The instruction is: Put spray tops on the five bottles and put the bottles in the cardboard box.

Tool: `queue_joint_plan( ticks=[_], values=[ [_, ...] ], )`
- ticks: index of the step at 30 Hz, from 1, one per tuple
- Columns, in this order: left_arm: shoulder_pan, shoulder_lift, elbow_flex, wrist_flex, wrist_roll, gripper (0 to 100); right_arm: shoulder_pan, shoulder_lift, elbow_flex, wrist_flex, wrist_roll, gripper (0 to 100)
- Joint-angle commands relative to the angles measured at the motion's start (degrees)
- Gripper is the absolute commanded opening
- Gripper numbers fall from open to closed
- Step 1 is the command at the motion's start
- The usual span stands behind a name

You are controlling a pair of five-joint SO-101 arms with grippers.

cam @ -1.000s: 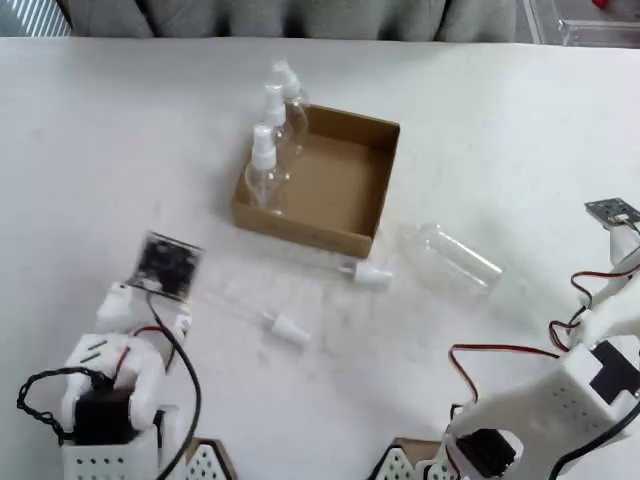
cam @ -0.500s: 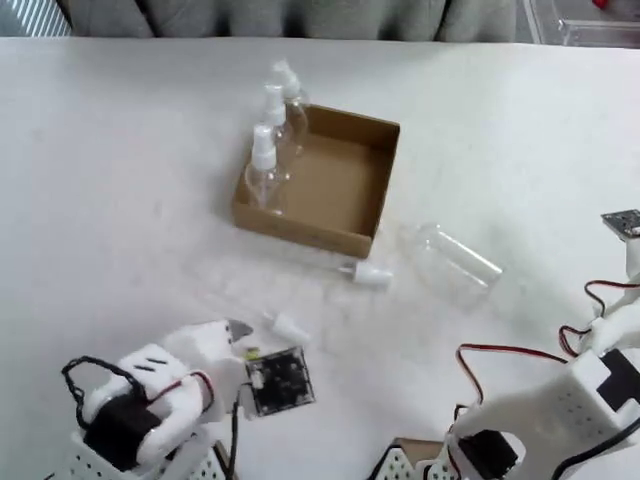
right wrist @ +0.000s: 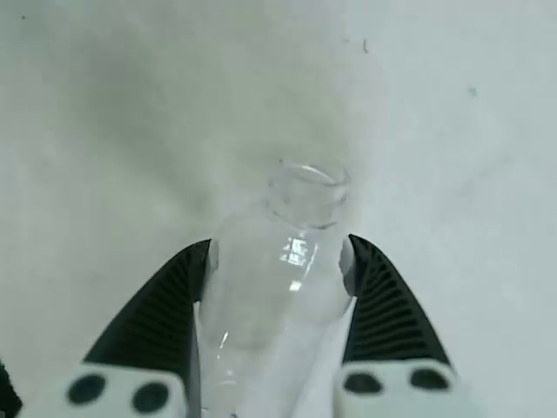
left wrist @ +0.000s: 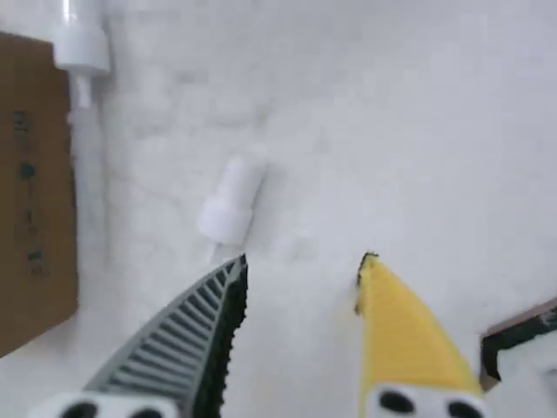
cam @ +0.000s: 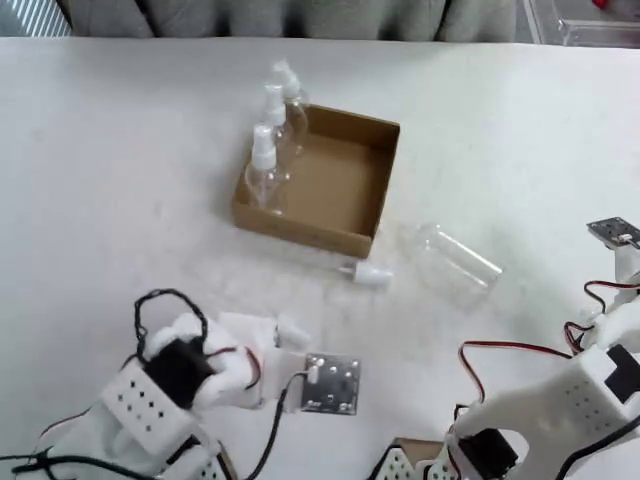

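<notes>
Jaws of my left gripper (left wrist: 300, 261) stood wide near spray top (left wrist: 228, 205) | my right gripper (right wrist: 278, 246) clamped clear bottle (right wrist: 280, 287) | top lay six o'clock of cardboard box (cam: 300, 228)

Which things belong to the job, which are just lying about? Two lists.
Job: cardboard box; three capped bottles by its wall; bare bottle lying on the table; held bottle in the right hand; two loose spray tops, one near the left hand.
Lying about: clear container past the far edge.
</notes>
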Motion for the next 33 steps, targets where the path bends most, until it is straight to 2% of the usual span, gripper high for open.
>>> queue_joint_plan(
  ticks=[1,8,13,21,30,33],
  values=[
    [-0.66,9.80,-6.15,-7.91,-0.70,21,-0.92,-1.10,-1.93,-0.57,0.44,1.6],
    [-4.26,31.78,-11.69,-15.91,-1.49,24,-1.63,-1.01,-1.76,-2.86,0.44,1.6],
    [-7.96,41.63,-15.47,-19.25,-1.67,24,-1.71,-1.01,-1.85,-2.86,0.44,1.6],
    [-11.47,51.30,-17.58,-24.53,-1.67,24,-2.68,-0.92,-1.67,-2.86,0.44,1.6],
    [-11.65,58.15,-17.76,-29.36,-0.62,23,-2.51,-0.92,-1.85,-2.86,0.44,1.6],
    [-11.21,58.15,-17.67,-29.36,0.70,17,-2.42,-0.92,-1.85,-2.86,0.44,1.6]
  ],
)
